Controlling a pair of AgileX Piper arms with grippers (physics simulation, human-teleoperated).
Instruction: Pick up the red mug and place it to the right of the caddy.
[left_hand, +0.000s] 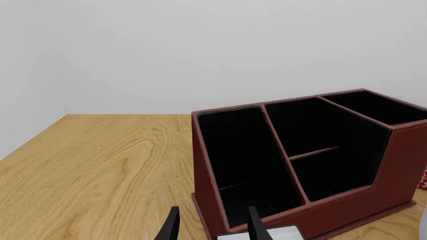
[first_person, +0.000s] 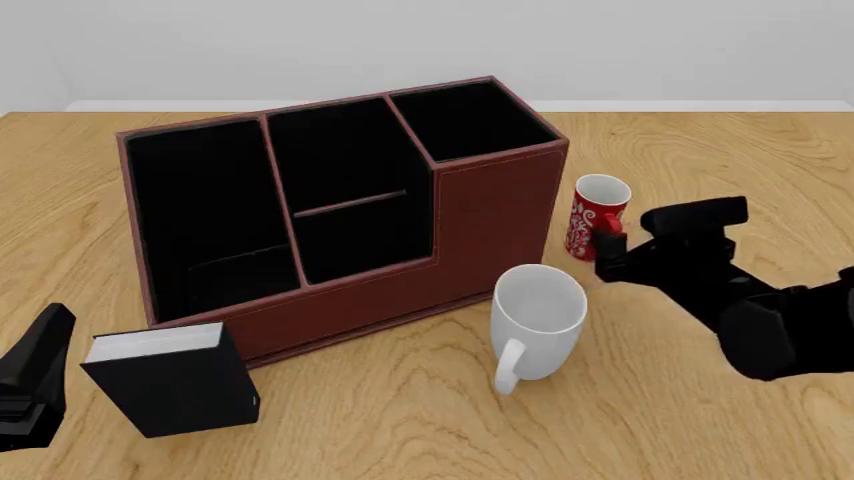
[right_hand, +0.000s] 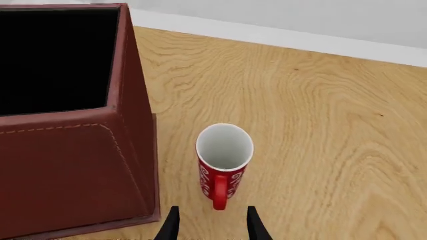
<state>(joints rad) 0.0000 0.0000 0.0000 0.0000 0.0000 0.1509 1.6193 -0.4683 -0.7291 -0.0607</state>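
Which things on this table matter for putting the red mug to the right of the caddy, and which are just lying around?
Part of the job:
- small red ceramic mug with white swirls, standing upright right of the caddy
- large reddish-brown leather-like caddy with four black compartments
- right end effector, open at the mug's handle

Just lying about:
- larger plain white mug
- small black book-like box
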